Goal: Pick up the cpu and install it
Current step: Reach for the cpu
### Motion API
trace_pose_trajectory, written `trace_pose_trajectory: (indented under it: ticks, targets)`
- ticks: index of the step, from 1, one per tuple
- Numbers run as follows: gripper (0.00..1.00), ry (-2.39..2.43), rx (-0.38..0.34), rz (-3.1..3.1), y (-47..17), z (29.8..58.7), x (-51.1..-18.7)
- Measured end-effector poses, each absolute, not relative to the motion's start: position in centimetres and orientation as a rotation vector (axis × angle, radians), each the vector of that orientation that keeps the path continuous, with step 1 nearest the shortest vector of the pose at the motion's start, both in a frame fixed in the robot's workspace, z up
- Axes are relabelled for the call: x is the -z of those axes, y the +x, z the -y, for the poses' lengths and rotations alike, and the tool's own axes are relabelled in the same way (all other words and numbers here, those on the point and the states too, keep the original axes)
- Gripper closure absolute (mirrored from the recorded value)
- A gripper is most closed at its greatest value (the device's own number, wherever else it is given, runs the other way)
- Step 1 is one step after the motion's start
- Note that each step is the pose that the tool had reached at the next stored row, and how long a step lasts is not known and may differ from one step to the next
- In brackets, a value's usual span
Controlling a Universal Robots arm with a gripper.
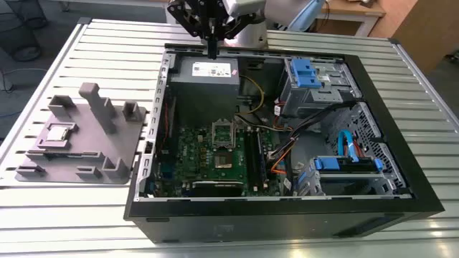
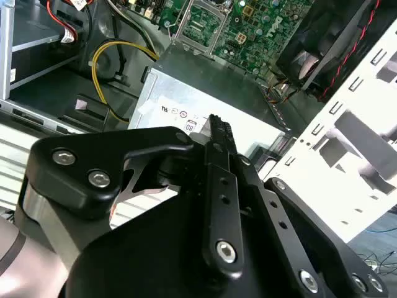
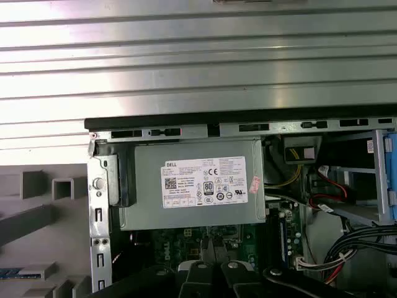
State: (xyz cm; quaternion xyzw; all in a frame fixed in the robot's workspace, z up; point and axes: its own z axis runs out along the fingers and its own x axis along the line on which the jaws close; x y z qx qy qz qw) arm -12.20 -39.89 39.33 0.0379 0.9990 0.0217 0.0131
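Note:
The cpu (image 1: 58, 133), a small square silver-grey chip, lies flat in a recess of the grey holder (image 1: 107, 161) on the exterior view's left, outside the computer case. My gripper (image 1: 213, 52) hangs at the far edge of the open case (image 1: 287, 212), above the grey power supply (image 1: 208, 72), well away from the cpu. Its black fingers (image 2: 214, 133) are pressed together with nothing between them. The power supply (image 3: 198, 183) lies just beyond the fingertips (image 3: 208, 248) in the first wrist view. The motherboard's open socket (image 1: 223, 134) (image 2: 201, 25) sits in the middle of the case.
The case rests on a slatted metal table (image 1: 107, 48). Inside are blue drive caddies (image 1: 305, 72) (image 1: 344, 164), bundled cables (image 1: 287, 134) and yellow wires (image 2: 108, 74). A narrow green strip (image 1: 64, 156) lies on the holder, and tall grey posts (image 1: 97, 105) rise beside the cpu.

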Motion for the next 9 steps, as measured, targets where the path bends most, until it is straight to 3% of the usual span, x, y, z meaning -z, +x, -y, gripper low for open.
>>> trace_pose_trajectory:
  ticks: [9]
  targets:
    - [0.89,0.118,-0.068,-3.113,-12.4,39.89,-39.33]
